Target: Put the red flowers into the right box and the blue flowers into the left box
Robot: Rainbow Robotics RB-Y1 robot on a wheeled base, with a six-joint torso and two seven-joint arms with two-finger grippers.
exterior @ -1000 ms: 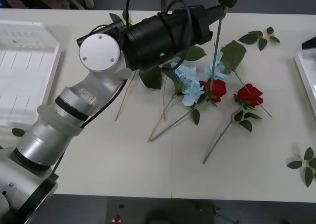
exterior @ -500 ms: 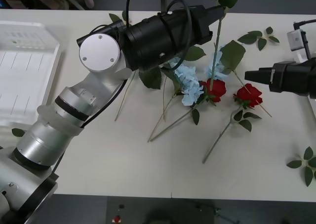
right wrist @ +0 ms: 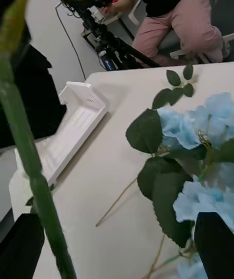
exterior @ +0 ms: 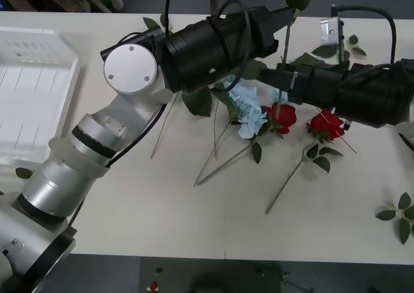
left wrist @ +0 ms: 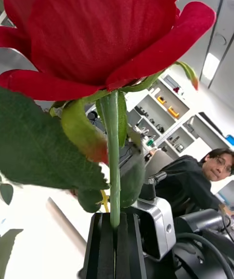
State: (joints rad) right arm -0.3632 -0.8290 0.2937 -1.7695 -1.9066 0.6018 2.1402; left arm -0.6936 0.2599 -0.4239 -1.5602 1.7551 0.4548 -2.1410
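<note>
My left gripper is raised over the table's far middle, shut on the stem of a red rose that stands upright. Its stem hangs down over the pile. My right gripper has reached in from the right and is open, with that stem between its fingers, close to one finger. On the table lie two red roses and pale blue flowers. The left box sits at the far left. The right box is hidden behind my right arm.
Loose green leaf sprigs lie at the right front and far right, and a single leaf lies beside the left box. Thin flower stems trail toward the table's middle. My left arm spans the left half.
My right arm has swung in from the right edge across the table to the hanging stem. The left arm and the rose it holds have stayed still.
</note>
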